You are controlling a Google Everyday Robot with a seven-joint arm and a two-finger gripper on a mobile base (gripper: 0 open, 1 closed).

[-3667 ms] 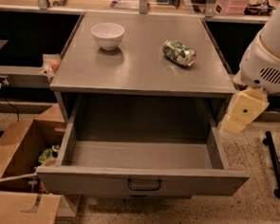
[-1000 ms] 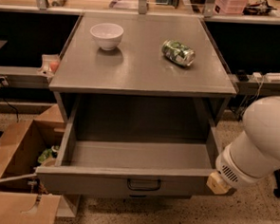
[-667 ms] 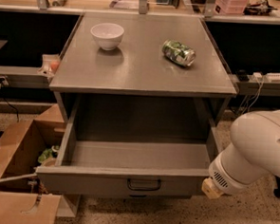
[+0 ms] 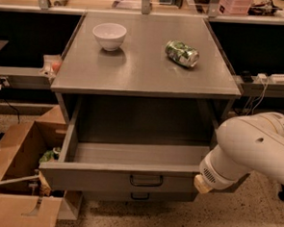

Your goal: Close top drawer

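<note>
At the far left we are seeing a cardboard box (image 4: 13, 160) on the floor beside the cabinet (image 4: 144, 74), on whose top a white bowl (image 4: 109, 35) is standing upright, apart from a green can (image 4: 182, 53) lying on its side. Below, the top drawer (image 4: 104, 178) is standing pulled far out, its dark loop handle (image 4: 146, 180) facing us. At the right our gripper (image 4: 201, 184) is hanging low at the drawer's right front corner, seemingly touching it, and it is shut and holding nothing.
</note>
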